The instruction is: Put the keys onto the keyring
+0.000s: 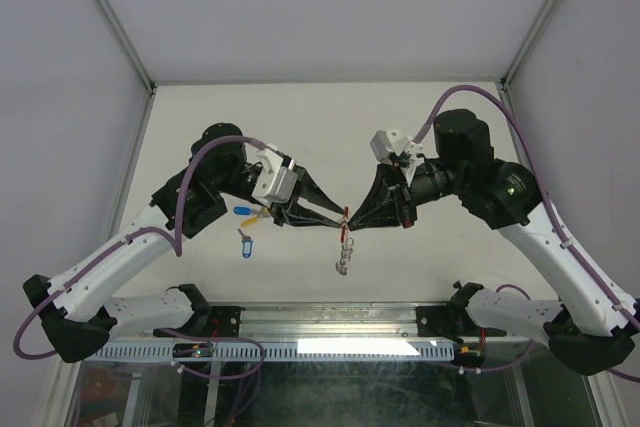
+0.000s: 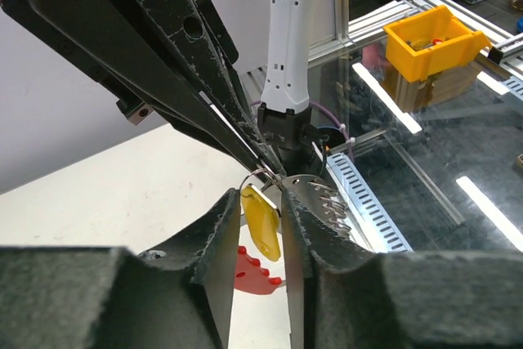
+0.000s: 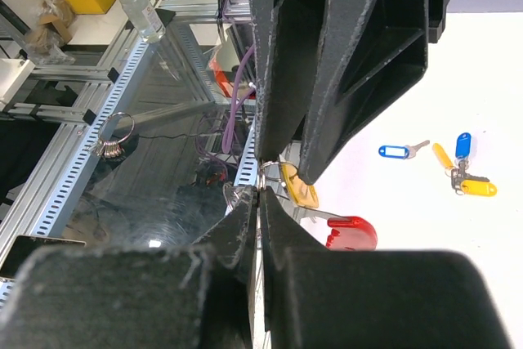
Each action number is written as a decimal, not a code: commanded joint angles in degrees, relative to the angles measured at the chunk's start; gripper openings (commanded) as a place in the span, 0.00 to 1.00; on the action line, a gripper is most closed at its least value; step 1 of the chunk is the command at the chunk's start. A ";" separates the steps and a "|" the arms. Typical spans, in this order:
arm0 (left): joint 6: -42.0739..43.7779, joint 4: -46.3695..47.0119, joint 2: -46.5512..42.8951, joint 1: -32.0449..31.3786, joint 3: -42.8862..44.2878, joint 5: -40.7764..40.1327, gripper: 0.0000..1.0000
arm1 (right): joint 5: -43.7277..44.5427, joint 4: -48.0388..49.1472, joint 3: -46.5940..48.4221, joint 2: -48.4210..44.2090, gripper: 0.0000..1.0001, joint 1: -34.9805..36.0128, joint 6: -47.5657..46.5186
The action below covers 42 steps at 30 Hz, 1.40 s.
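Note:
My two grippers meet tip to tip above the middle of the table. My left gripper (image 1: 337, 217) (image 2: 261, 199) is closing on a key with a yellow tag (image 2: 262, 223), whose split ring sits at the fingertips. My right gripper (image 1: 354, 219) (image 3: 260, 194) is shut on the keyring's thin metal loop. The keyring's red crescent (image 2: 252, 272) (image 3: 352, 233) hangs just below, and its silvery chain (image 1: 343, 259) dangles toward the table. The yellow tag (image 3: 299, 186) also shows in the right wrist view. Other keys lie on the table at the left: blue tags (image 1: 243, 211) (image 1: 245, 246) and a yellow one (image 1: 262, 214).
The loose keys show in the right wrist view as a blue tag (image 3: 394, 151) and a cluster of blue and yellow tags (image 3: 466, 171). The aluminium rail (image 1: 330, 347) runs along the near table edge. A yellow bin (image 2: 431, 41) stands off the table.

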 commanded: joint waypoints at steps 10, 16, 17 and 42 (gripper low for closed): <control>-0.36 3.14 -0.30 -0.77 2.07 1.15 0.10 | -0.98 4.29 -0.20 -1.18 0.00 0.56 1.61; -1.25 4.45 -0.72 -0.78 1.50 0.31 0.08 | -0.76 4.90 -0.53 -1.51 0.00 0.56 2.18; -1.37 4.68 -0.84 -0.82 1.46 0.31 0.06 | -0.76 4.96 -0.59 -1.56 0.00 0.56 2.15; -0.73 5.24 -4.32 -0.74 -1.53 -6.40 0.00 | 11.48 17.19 -4.78 -9.10 0.00 0.49 12.24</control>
